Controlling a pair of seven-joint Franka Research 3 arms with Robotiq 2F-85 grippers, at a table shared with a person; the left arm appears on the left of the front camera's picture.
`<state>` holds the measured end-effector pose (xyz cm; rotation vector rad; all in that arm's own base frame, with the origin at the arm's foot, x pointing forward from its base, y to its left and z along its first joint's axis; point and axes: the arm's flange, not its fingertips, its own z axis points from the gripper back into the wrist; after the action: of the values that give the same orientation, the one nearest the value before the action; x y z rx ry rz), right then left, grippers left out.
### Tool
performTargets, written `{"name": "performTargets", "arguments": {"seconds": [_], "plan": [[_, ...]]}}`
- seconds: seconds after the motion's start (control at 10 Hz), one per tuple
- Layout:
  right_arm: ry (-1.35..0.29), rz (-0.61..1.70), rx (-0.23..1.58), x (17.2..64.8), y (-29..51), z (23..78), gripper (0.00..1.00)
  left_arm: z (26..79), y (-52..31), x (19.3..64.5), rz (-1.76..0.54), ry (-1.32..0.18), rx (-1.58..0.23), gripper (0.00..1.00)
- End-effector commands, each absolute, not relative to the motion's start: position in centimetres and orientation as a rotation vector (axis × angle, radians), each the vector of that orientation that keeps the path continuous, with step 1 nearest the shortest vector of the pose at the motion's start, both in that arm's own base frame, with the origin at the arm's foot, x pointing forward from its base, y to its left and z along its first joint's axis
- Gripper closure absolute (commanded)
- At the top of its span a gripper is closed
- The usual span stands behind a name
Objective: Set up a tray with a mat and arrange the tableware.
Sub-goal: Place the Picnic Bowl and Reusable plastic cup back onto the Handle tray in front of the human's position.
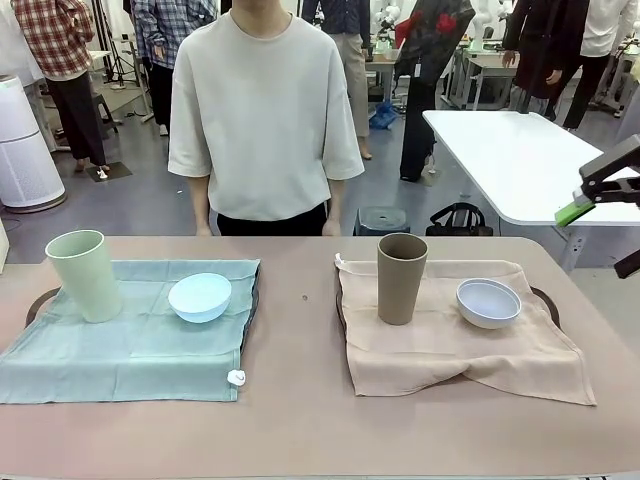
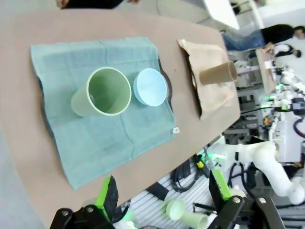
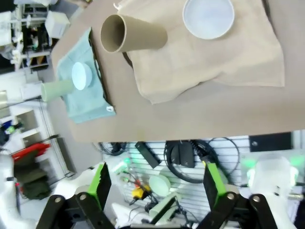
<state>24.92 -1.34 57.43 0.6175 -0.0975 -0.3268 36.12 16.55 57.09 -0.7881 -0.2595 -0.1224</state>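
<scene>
Right gripper (image 1: pixel 585 197), jaws apart and empty, hangs at the front view's right edge. Centre-right, the beige mat (image 1: pixel 455 345) holds the brown tumbler (image 1: pixel 401 278) and pale bowl (image 1: pixel 488 302); smooth the mat's rumpled front edge gently.

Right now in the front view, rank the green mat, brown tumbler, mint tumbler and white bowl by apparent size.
1. green mat, clearly largest.
2. brown tumbler and mint tumbler: look alike, so no ranking between them.
3. white bowl, smallest.
</scene>
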Motion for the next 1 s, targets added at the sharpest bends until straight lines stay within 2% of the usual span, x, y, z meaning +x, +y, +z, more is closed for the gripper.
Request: {"name": "performTargets", "arguments": {"seconds": [0.0, 0.1, 0.3, 0.5, 0.7, 0.9], "plan": [[-0.052, -0.366, 0.739, 26.2, -8.5, 58.9, 0.00, 57.7, 21.7, 35.8, -0.126, -0.263, -0.988, 0.00], [-0.042, -0.413, 0.832, 25.9, -11.5, 58.7, 0.00, 56.9, 24.3, 35.7, -0.097, -0.231, -1.108, 0.00], [-0.032, -0.465, 0.978, 25.2, -15.9, 58.4, 0.00, 55.6, 26.3, 36.0, -0.073, -0.132, -1.211, 0.00], [-0.022, -0.508, 1.083, 23.2, -20.2, 57.2, 0.00, 54.9, 29.4, 36.5, -0.030, -0.093, -1.321, 0.00], [-0.029, -0.531, 1.193, 21.9, -22.3, 56.1, 0.00, 54.7, 31.5, 36.3, -0.007, -0.093, -1.360, 0.00], [-0.033, -0.531, 1.229, 21.5, -22.7, 55.7, 0.00, 54.2, 32.8, 36.3, -0.060, -0.054, -1.370, 0.00]]}}
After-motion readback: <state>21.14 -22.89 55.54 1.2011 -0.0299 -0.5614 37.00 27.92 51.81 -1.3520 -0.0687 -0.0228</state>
